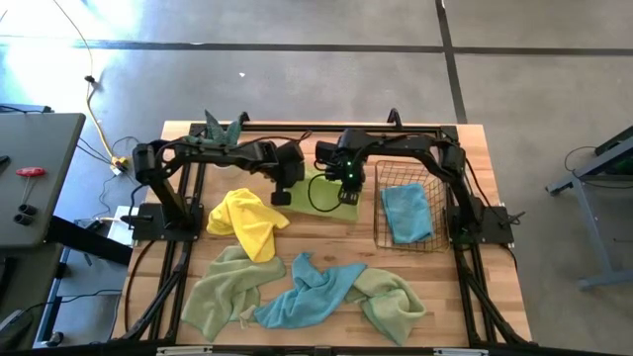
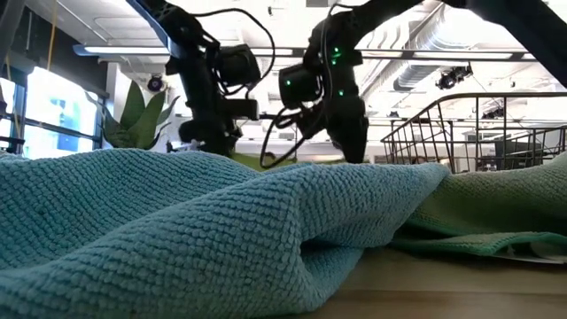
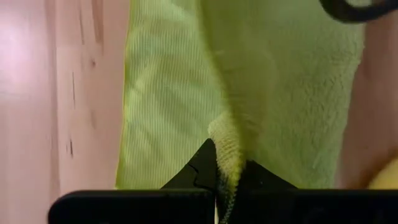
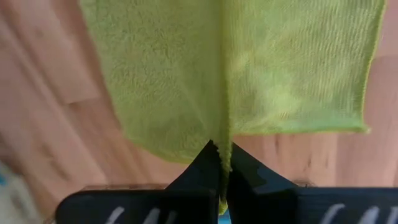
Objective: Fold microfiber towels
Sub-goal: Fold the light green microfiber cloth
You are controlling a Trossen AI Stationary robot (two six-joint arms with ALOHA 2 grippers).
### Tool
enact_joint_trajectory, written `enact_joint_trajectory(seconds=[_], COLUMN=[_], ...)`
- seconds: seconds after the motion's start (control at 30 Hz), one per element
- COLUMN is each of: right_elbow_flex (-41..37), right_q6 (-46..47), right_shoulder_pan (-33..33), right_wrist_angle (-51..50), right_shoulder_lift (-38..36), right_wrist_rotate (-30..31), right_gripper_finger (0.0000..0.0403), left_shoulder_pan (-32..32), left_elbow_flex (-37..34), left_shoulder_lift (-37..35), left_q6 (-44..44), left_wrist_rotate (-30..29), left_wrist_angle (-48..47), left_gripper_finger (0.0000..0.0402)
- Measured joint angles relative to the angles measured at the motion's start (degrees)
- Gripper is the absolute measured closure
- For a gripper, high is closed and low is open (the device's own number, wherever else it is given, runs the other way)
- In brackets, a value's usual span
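Lime towel [image 1: 326,190] lies at table's twelve o'clock, mid-fold; my left gripper [image 3: 217,180] and right gripper [image 4: 222,163] each clamp an edge; next, I judge: carry edges across evenly, release.

From my remote station I find no readable text, label, brand, number or sign on anything in any of the four camera views.

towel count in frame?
6: lime towel pinched by left tool and right tool; yellow towel; basket towel; front green towel, blue towel, right green towel. Overlaps may hide more.
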Motion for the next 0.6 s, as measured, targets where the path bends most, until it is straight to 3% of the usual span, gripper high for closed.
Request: enact_joint_trajectory(seconds=[0.27,0.6], right_elbow_flex=[-0.7,-0.7], right_q6=[-3.7,-4.0], right_shoulder_pan=[-1.7,-3.7], right_wrist_angle=[6.4,6.3], right_shoulder_lift=[0.0,0.0], right_wrist_rotate=[2.1,6.0], right_gripper_finger=[0.0402,0.0402], left_shoulder_pan=[2.1,2.9], left_elbow_flex=[0.0,0.0], left_shoulder_lift=[-0.1,-0.1], left_q6=[0.1,0.5], left_wrist_rotate=[-0.1,0.1], left_wrist_angle=[2.9,3.7], left_gripper_finger=[0.0401,0.0401])
